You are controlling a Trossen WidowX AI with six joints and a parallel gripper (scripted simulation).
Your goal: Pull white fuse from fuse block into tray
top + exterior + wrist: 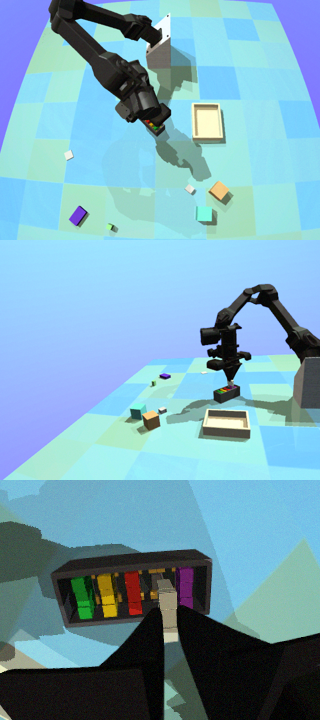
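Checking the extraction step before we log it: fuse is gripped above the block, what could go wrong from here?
1. The white fuse hangs just above its slot, between the red fuse and purple fuse. Moving sideways before more lift could clip them or the fuse block.
2. The fingers pinch only its upper part, so it may slip or tilt in transit.
3. The tray has a raised rim; a low carry could strike it.
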